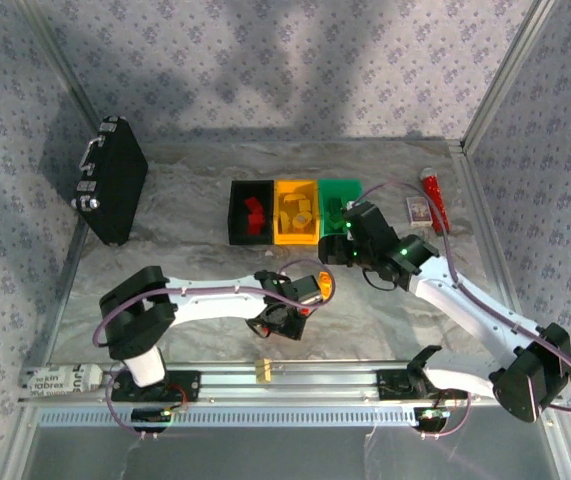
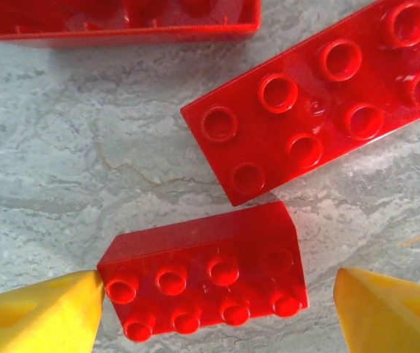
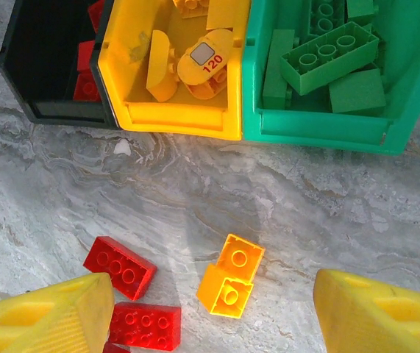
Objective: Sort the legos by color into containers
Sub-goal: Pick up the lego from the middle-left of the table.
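Note:
A red lego (image 2: 202, 283) lies studs-up on the marble table between the yellow fingers of my left gripper (image 2: 218, 294), which is open; the left finger (image 2: 55, 312) touches the brick's corner and the right finger stands apart. Two more red legos (image 2: 320, 95) (image 2: 121, 18) lie just beyond. My right gripper (image 3: 213, 309) hangs open over two joined yellow-orange legos (image 3: 232, 283), with red legos (image 3: 120, 267) to their left. The containers stand in a row: black (image 3: 48, 110) with red bricks, yellow (image 3: 169, 118), and green (image 3: 320, 129) with green bricks. From above, the left gripper (image 1: 300, 300) is in front of the bins (image 1: 297, 238) and the right gripper (image 1: 343, 245) is near the green one.
A flat black case (image 1: 110, 180) leans at the back left. A red cylinder (image 1: 432, 198) and a small card (image 1: 418, 208) lie right of the bins. A metal rail (image 1: 345, 380) with a tiny yellow block (image 1: 261, 370) runs along the near edge. Patterned walls enclose the table.

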